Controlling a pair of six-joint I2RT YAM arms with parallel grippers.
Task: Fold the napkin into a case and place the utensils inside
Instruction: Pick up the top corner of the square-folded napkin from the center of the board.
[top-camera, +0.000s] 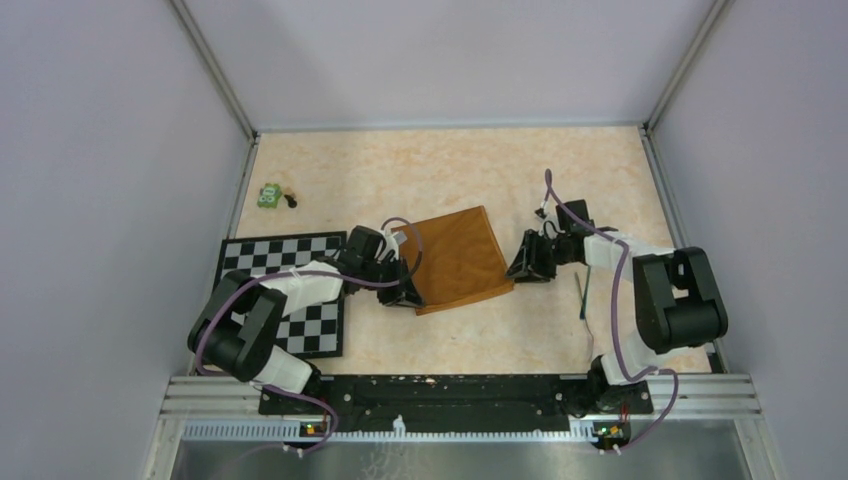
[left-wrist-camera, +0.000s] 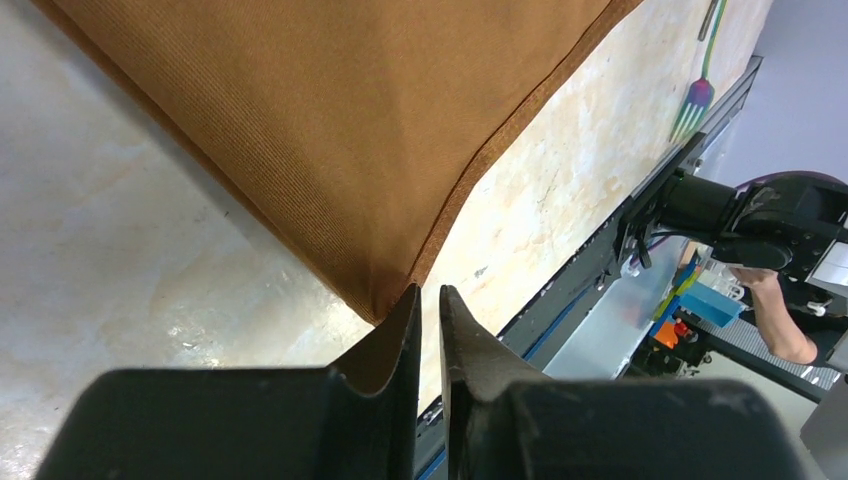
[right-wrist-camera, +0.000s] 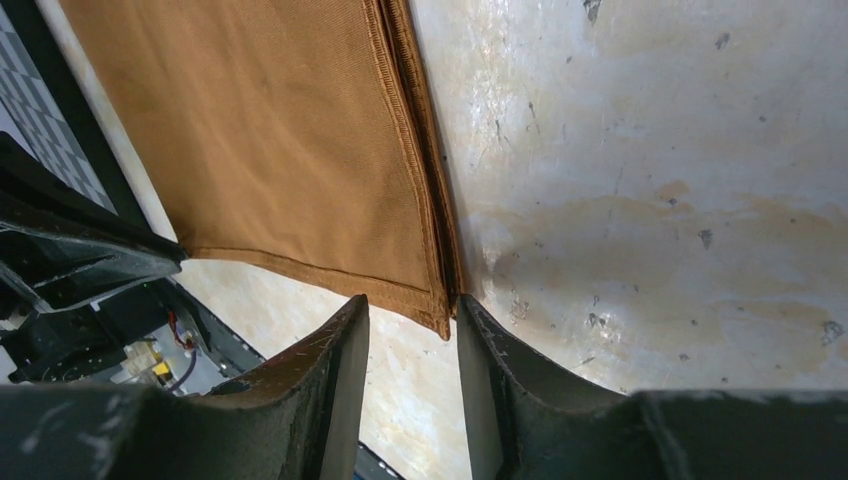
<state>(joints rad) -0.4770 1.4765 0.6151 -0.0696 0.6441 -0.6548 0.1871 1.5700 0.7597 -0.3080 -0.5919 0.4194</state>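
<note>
where the cloth lies: the rust-orange woven napkin (top-camera: 455, 258) rests flat on the pale marbled bench (top-camera: 450, 170), midway between the two arms, folded to a rough square and turned a little askew.
fold: the right wrist view shows several stacked hemmed edges running along one side of the napkin (right-wrist-camera: 290, 150).
left tool: the left tool (top-camera: 408, 297) sits low at the napkin's near left corner; in its own view (left-wrist-camera: 428, 300) the black fingers (left-wrist-camera: 385, 350) stand almost together with only a slim gap, and the cloth's corner (left-wrist-camera: 385, 300) meets one tip. i cannot tell whether it pinches the cloth or not.
right tool: the right tool (top-camera: 520, 270) is at the napkin's near right corner; its own view (right-wrist-camera: 412, 315) shows it released, fingers (right-wrist-camera: 335, 370) spread, with the corner of the cloth lying between the tips.
utensils: the thin metal utensils (top-camera: 583, 295) with rainbow-sheen heads lie on the bare bench beside the right arm, well apart from the napkin; the left wrist view picks out a fork (left-wrist-camera: 692, 100) among them.
mat: a black-and-white checkered mat (top-camera: 285, 290) lies under the left arm, just left of the napkin.
toy: a small green toy (top-camera: 268, 196) sits at the far left of the bench, beyond the mat.
</note>
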